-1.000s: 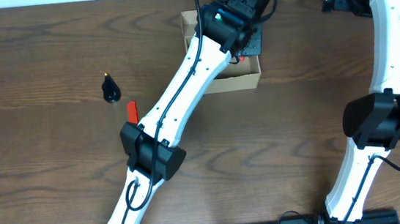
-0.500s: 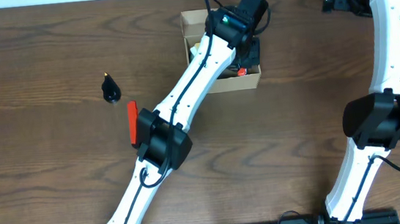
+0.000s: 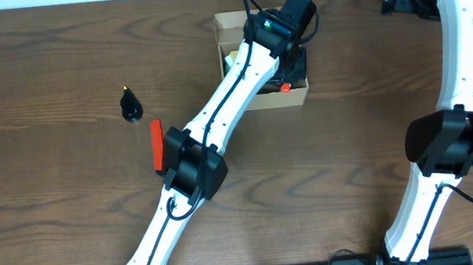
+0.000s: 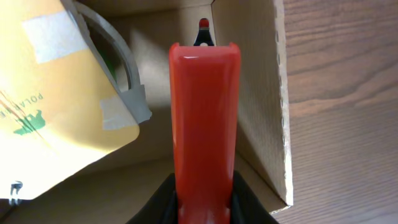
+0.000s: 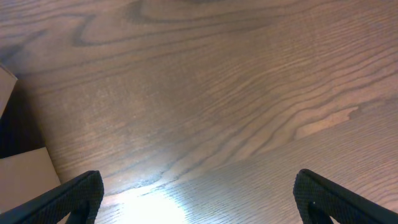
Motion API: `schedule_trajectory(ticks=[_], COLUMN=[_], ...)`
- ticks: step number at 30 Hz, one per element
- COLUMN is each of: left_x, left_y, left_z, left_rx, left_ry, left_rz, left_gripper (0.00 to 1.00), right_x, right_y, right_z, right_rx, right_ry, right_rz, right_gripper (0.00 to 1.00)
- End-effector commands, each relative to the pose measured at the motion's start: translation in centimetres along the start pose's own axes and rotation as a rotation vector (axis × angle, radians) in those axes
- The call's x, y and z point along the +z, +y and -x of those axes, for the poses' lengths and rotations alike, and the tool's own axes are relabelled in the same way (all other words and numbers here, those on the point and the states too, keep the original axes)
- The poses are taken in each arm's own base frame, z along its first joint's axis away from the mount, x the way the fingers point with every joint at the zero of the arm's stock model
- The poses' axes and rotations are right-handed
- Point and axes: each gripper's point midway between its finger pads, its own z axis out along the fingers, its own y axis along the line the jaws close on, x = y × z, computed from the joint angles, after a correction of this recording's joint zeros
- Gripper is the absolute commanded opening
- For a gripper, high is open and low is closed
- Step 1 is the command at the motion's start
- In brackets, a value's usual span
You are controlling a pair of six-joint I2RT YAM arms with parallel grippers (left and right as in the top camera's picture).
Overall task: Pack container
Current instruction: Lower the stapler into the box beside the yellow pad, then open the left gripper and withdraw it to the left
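Left gripper [image 4: 204, 198] is clamping a red tool [image 4: 204, 112], poking it into the container [image 3: 290, 98], upper centre of the overhead. Looks like the drop-in step. Next needs the jaws opening, then a straight lift. Its wall is crowding the right, yellow packet [image 4: 56, 106] the left. Right gripper [image 5: 198, 186] is sitting spread wide, upper right, well apart.

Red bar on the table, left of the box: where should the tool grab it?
Probably across its narrow width near the middle, coming straight down. The red bar lies flat, long sides running toward and away from the robot; the left arm's elbow crowds its right side.
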Motion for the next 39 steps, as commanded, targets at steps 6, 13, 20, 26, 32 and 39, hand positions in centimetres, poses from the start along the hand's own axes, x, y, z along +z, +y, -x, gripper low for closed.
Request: schedule_trajectory(ticks=[6, 13, 20, 26, 32, 39], left_x=[1.6, 1.5, -3.3, -12.5, -17.6, -18.2], left_y=[0.3, 0.3, 1.8, 6.0, 12.8, 19.9], left_z=[-0.1, -0.1, 1.4, 4.4, 4.0, 2.2], left_rx=[-0.006, -0.002, 0.068, 0.089, 0.018, -0.075], left_ry=[0.014, 0.015, -0.081, -0.269, -0.268, -0.109], left_rz=[0.006, 0.005, 0.095, 0.226, 0.377, 0.372], left_gripper=[0.28, 0.22, 0.21, 0.30, 0.42, 0.27], right_x=[-0.8, -0.8, -0.8, -0.8, -0.8, -0.8], right_y=[-0.7, -0.7, -0.7, -0.7, -0.7, -0.7], right_z=[0.2, 0.2, 0.2, 0.2, 0.2, 0.2], right_rx=[0.015, 0.015, 0.015, 0.015, 0.015, 0.015], right_ry=[-0.015, -0.015, -0.015, -0.015, -0.015, -0.015], right_rz=[-0.005, -0.005, -0.005, -0.005, -0.005, -0.005], right_gripper=[0.99, 0.99, 0.99, 0.99, 0.99, 0.99])
